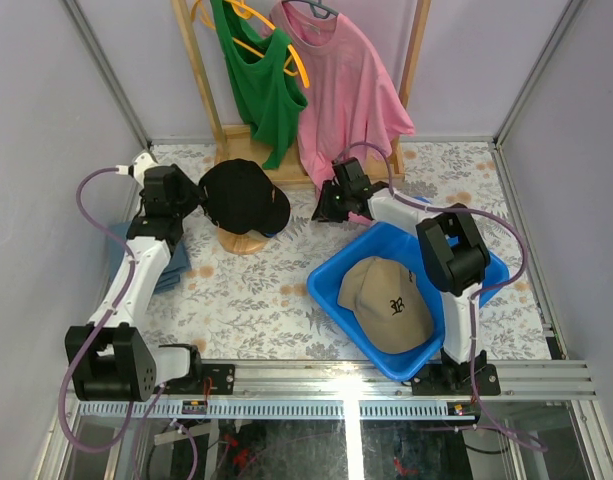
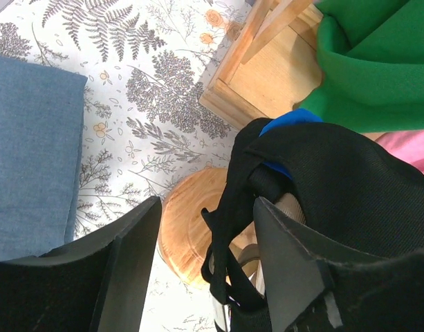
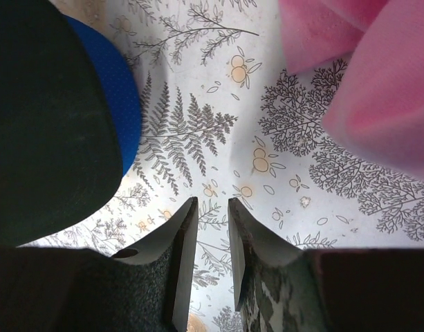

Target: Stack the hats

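Observation:
A black cap [image 1: 244, 195] sits on top of a royal blue cap [image 1: 272, 234] on the wooden dome stand [image 1: 241, 243] at the back left. A tan cap [image 1: 386, 300] with a dark embroidered letter lies in the blue bin [image 1: 331, 275]. My left gripper [image 1: 194, 195] is open at the black cap's rear. In the left wrist view [image 2: 205, 207] the cap's back strap [image 2: 229, 228] hangs between the jaws. The black cap [image 2: 350, 187], a blue edge [image 2: 288, 121] and the stand [image 2: 184, 228] show there. My right gripper [image 1: 319, 210] [image 3: 212, 204] is only narrowly open and empty above the tablecloth, right of the black cap.
A folded grey-blue cloth [image 1: 174, 262] [image 2: 32, 152] lies at the left. A wooden clothes rack [image 1: 236, 140] at the back holds a green top [image 1: 261, 80] and a pink shirt [image 1: 346, 90] [image 3: 378, 90], which hangs close to my right gripper.

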Tool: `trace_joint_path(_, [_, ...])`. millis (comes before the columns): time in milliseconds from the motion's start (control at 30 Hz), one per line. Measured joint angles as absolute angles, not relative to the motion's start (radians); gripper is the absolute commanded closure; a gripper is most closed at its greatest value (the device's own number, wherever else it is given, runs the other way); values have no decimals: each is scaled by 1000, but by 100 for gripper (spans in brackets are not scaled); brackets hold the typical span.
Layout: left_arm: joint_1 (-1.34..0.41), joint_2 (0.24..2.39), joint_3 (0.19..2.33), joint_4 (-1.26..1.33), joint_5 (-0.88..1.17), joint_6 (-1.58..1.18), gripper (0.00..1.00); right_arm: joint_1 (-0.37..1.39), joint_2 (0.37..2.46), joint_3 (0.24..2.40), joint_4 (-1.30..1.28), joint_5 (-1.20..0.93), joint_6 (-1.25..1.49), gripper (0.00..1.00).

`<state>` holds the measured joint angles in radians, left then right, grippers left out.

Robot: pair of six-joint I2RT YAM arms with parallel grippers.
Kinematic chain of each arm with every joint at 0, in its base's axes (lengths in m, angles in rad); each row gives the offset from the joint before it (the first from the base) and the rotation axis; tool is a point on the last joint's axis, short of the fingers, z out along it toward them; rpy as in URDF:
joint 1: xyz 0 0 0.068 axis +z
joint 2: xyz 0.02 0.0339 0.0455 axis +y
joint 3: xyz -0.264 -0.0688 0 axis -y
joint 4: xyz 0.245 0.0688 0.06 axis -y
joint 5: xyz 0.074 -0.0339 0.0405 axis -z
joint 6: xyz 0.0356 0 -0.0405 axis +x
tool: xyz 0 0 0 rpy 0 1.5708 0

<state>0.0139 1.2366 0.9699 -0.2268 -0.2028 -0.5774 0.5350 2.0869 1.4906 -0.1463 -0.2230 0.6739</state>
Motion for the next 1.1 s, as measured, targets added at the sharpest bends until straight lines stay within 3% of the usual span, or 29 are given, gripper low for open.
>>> trace_joint_path(400, [14,1215,1022,-376,-320,-673,41,535,1935,1475,-162,-171,604,67])
trace_joint_path(733, [-20,1105,1081,-433,-435,-764,40,567,1623,1407,-245,25,435,63])
trace_joint_path(1000, [-194,1116,1134,-437,-481,-765,40,579,1343,1251,-387,189,346,41])
trace_joint_path(1100, [-261,1135,1150,-437,-491,-762,40,579,1264,1191,-456,216,336,38])
